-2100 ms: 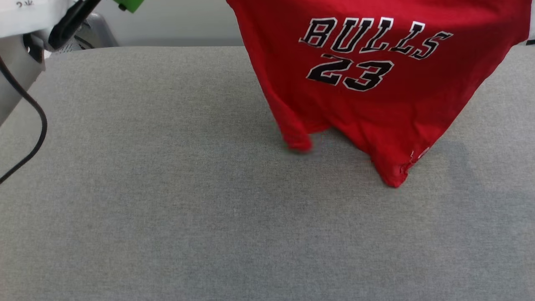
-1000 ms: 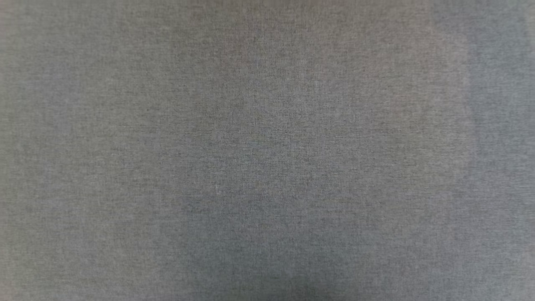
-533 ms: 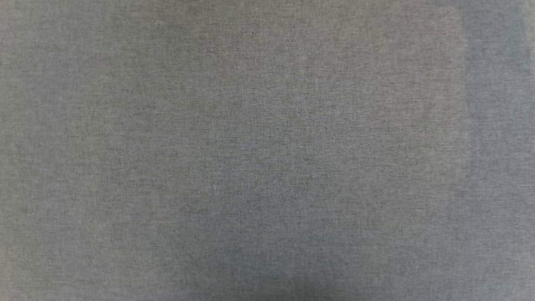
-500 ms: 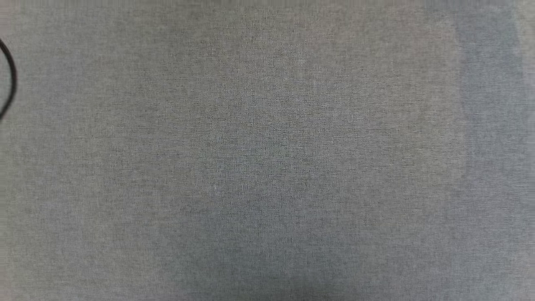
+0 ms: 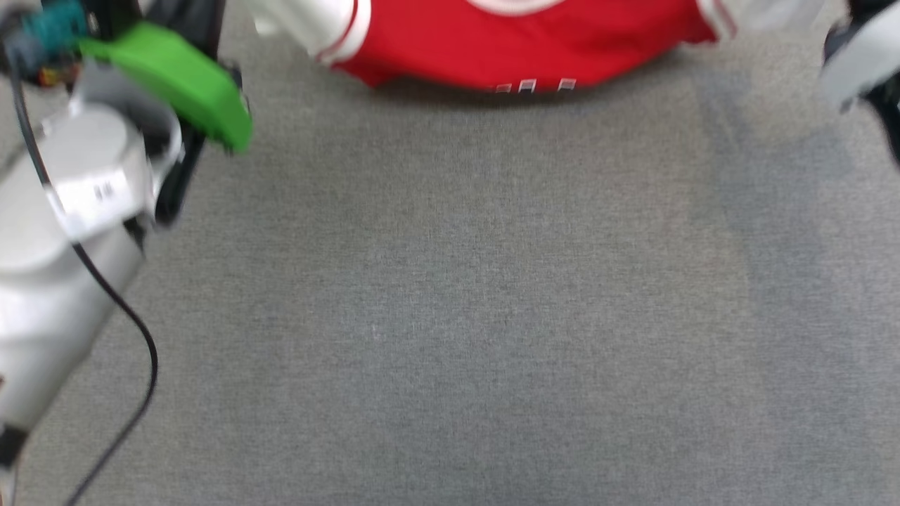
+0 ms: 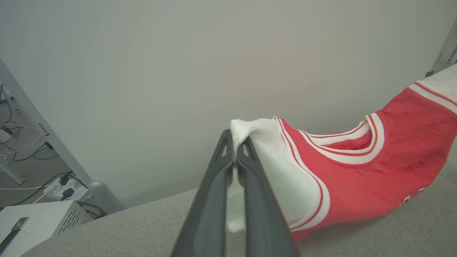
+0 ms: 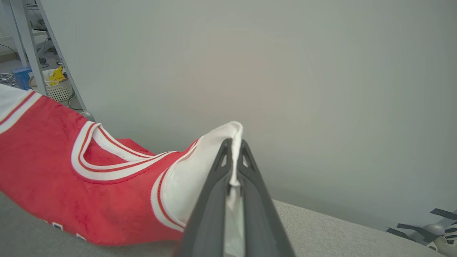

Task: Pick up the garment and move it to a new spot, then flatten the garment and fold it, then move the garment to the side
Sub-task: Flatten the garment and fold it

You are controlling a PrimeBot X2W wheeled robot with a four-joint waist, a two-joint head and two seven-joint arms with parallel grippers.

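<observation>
The garment (image 5: 520, 42), a red jersey with white sleeves and striped trim, stretches across the far part of the grey table. It sags between my two grippers and its lower edge rests on the cloth. In the left wrist view my left gripper (image 6: 234, 144) is shut on one white sleeve (image 6: 271, 164), with the garment (image 6: 375, 178) trailing to the right. In the right wrist view my right gripper (image 7: 234, 148) is shut on the other white sleeve (image 7: 200, 167), and the garment (image 7: 53, 171) runs off to the left. Its neckline faces up.
The grey cloth table (image 5: 450, 316) spreads wide in front of the garment. My left forearm (image 5: 77, 190), with a green part (image 5: 183, 84) and a black cable (image 5: 140, 337), is at the left. A plain wall stands behind the table, with a white box (image 6: 43, 221) and a basket (image 7: 57, 89) on the floor.
The head view has shifted: a moment ago it held bare grey cloth, now both arms and the garment show at its top. Earlier still, the garment hung with its lettering facing me.
</observation>
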